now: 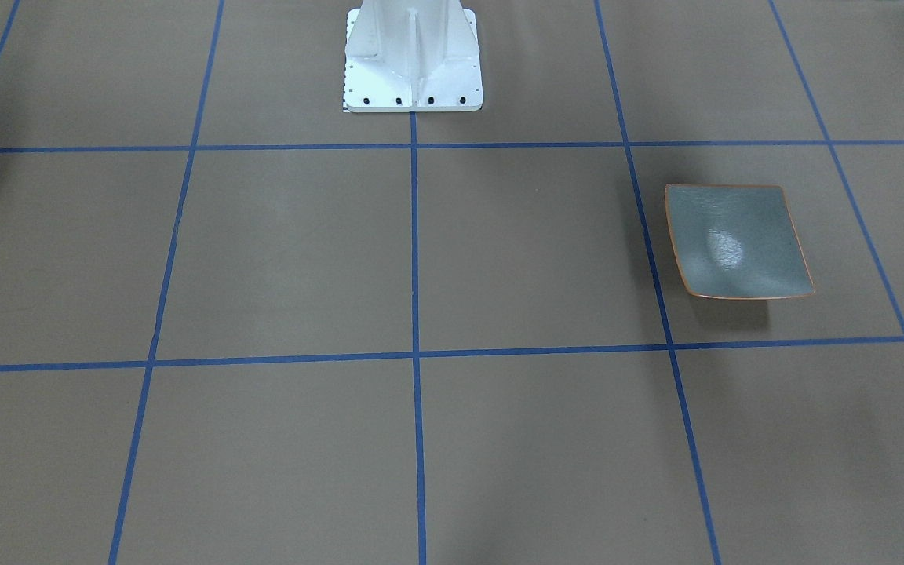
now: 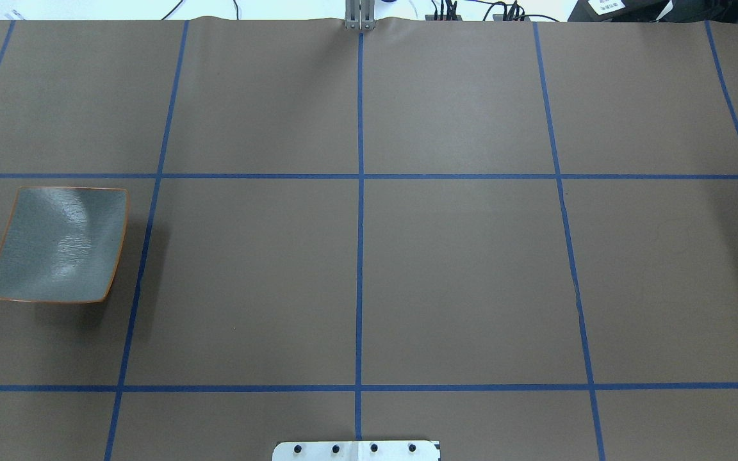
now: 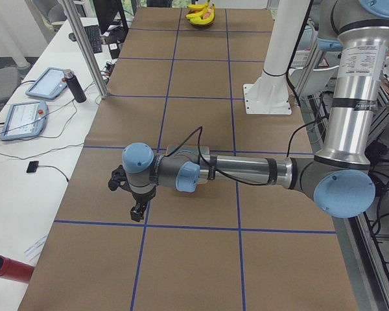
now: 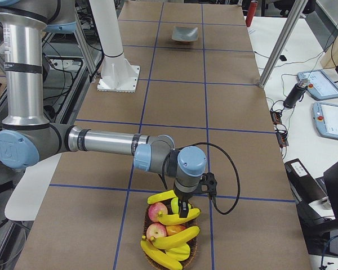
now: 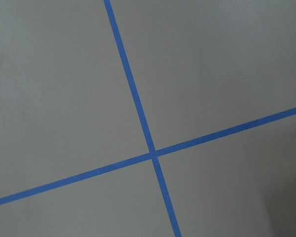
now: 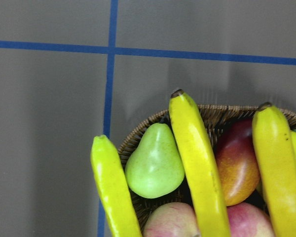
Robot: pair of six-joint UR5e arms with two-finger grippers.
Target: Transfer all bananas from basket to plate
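The bananas (image 6: pixel 197 163) lie heaped in the basket (image 6: pixel 222 114), just under the right end effector (image 4: pixel 183 208) whose opening I cannot tell, and look light, glossy-slick yet firm, probably best pinched mid-length.

Four bananas (image 4: pixel 174 237) are lying in one basket (image 6: pixel 222 112), sharing it with one green pear (image 6: pixel 154 163) and three reddish round fruits (image 6: pixel 237 165). One plate (image 1: pixel 734 239) is sitting on the worktop (image 1: pixel 499 259), and two robot arms (image 3: pixel 246 170) are reaching over it.

Even, bright overhead light, soft shadows, white glare on the plate (image 1: pixel 727 247), sharp focus
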